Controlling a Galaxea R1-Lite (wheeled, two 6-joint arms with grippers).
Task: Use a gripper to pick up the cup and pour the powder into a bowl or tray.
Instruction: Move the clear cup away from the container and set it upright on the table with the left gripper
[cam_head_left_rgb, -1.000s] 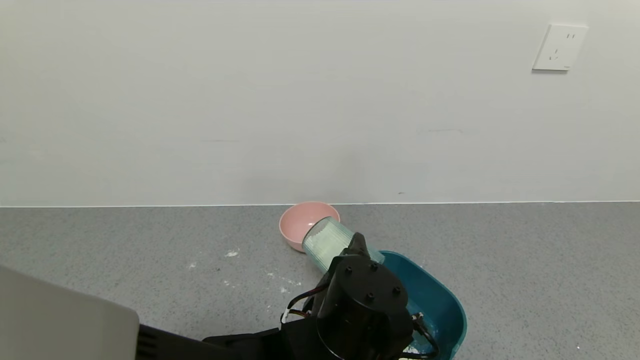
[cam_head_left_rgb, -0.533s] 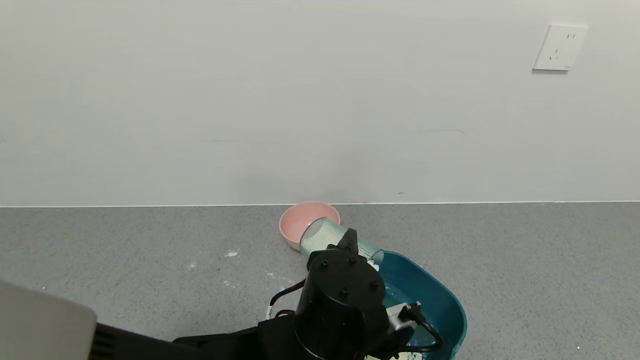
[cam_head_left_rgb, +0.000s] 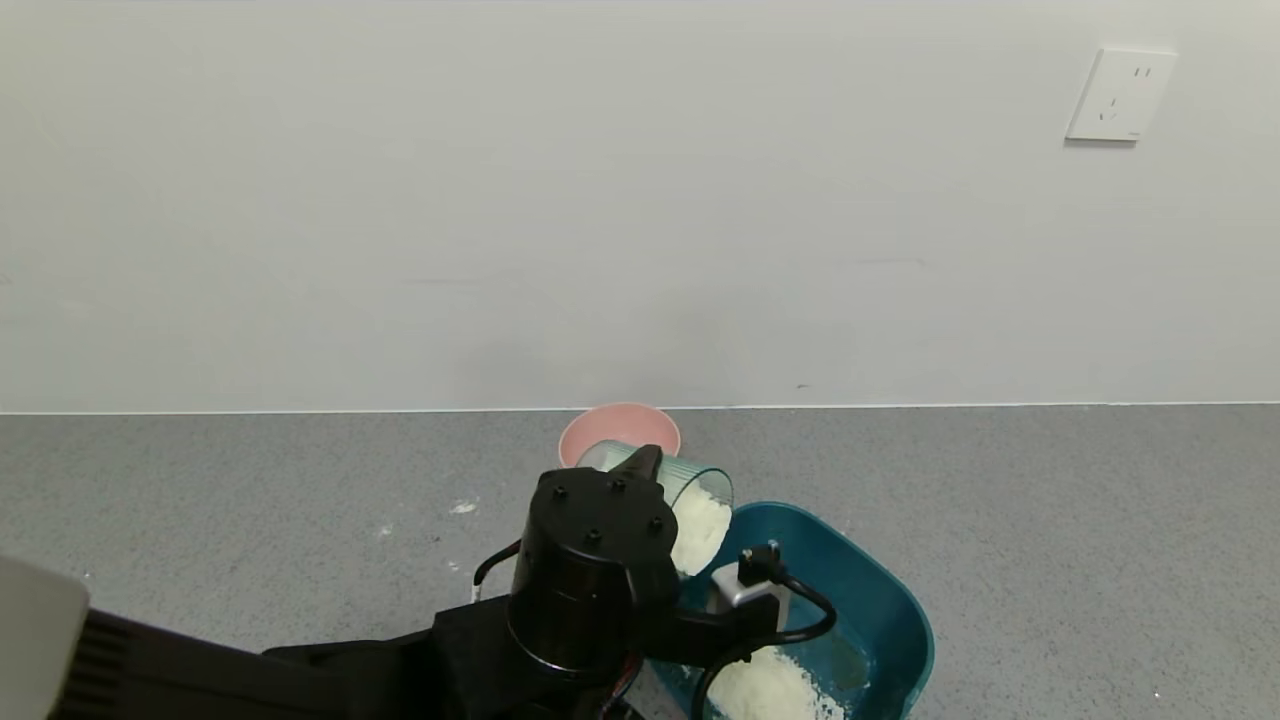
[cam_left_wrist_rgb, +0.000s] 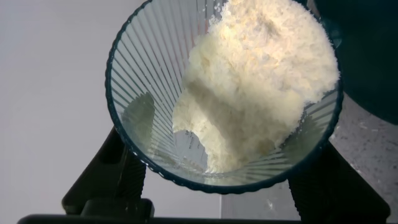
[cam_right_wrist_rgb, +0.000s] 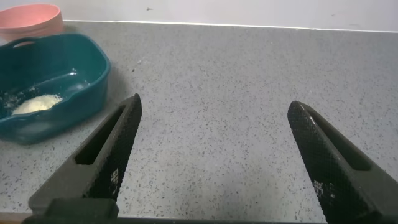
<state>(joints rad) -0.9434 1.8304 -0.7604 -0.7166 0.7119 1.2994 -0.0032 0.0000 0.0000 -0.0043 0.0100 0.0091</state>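
My left gripper (cam_head_left_rgb: 640, 470) is black, clamped on a clear pale blue-green cup (cam_head_left_rgb: 690, 485) with fine vertical ribs. The powder (cam_left_wrist_rgb: 261, 93) in it is creamy white. The tub (cam_head_left_rgb: 880, 600) is dark teal, with a white heap inside. A pink bowl (cam_head_left_rgb: 615, 430) sits toward the table's far edge. The table (cam_head_left_rgb: 200, 500) is speckled grey. My right gripper (cam_right_wrist_rgb: 214, 155) is black with dotted texture.

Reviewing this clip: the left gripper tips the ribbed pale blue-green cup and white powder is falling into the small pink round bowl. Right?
Not quite. The left gripper tips the ribbed pale blue-green cup, but the white powder lands in the large dark teal tub, as the head view shows, not the pink bowl.
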